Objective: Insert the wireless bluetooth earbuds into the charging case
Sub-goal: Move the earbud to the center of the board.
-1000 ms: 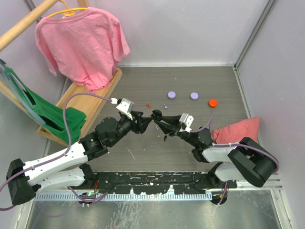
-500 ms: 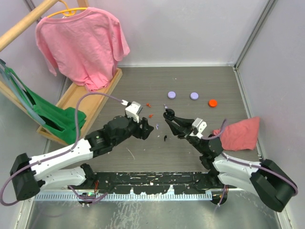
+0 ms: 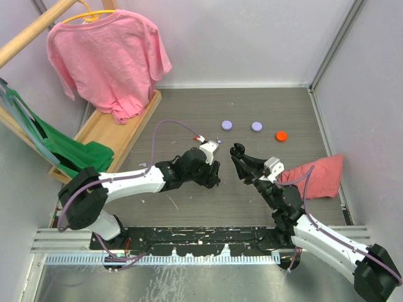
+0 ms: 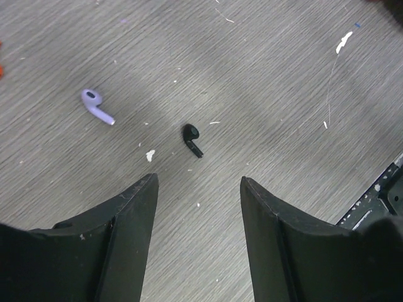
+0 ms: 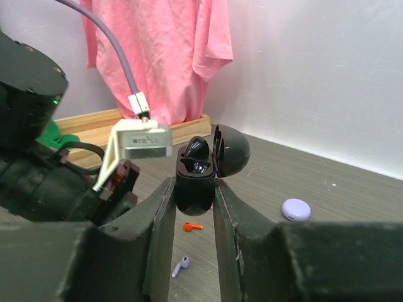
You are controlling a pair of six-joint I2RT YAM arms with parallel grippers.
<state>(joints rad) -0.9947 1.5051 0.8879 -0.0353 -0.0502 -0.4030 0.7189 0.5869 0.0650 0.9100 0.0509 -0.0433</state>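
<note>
- The left pincer (image 4: 198, 184) stands parted above a black earbud (image 4: 192, 139) lying on the table (image 4: 283, 69).
- The right pincer (image 5: 192, 187) clamps the charging case (image 5: 192, 200), its lid open.

The right claw (image 5: 192, 185) hid the charging case's (image 5: 189, 171) lower half; its open wells, toward twelve o'clock, were too dark to read.

Your work surface: grey wood-grain tabletop (image 3: 189, 104), flecked white. Plain pale walls (image 3: 252, 38) close far side and right, with metal corner post (image 3: 337, 44) between. On your left: wooden rack (image 3: 110, 129), pink T-shirt (image 3: 107, 56) on hanger, green garment (image 3: 69, 154) draped lower. Pink-red cloth (image 3: 318, 176) lies by right wall. Black rail (image 3: 201, 237) runs along near edge. Light even, shadows soft.
</note>
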